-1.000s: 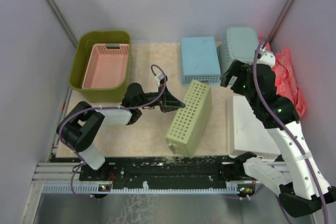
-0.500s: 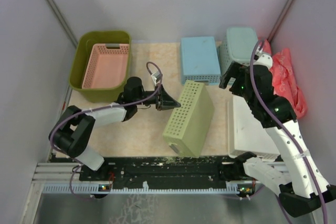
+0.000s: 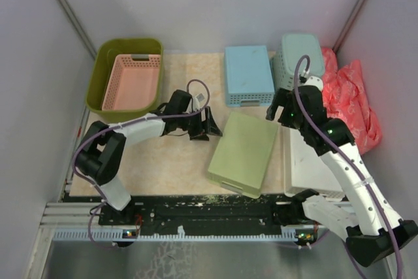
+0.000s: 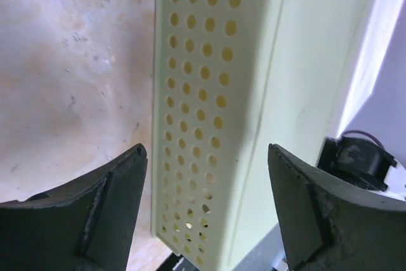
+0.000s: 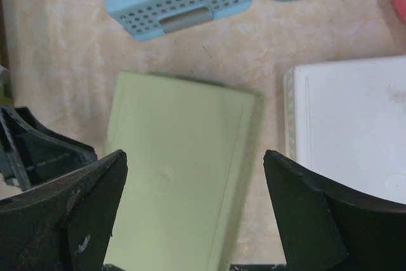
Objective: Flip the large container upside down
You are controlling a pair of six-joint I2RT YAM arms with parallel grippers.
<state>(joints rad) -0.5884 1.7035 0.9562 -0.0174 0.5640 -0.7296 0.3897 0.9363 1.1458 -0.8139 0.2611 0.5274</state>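
Currently upright at upper left: large container (image 3: 97,84), pink basket (image 3: 132,83) nested inside. Left gripper (image 3: 214,125) spread wide beside bottom-up light-green tray (image 3: 243,153) at centre; right gripper (image 3: 281,113) likewise spread, holding nothing.

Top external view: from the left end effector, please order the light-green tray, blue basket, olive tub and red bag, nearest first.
1. Light-green tray, just right of the left end effector.
2. Blue basket, back right.
3. Olive tub, back left.
4. Red bag, far right.
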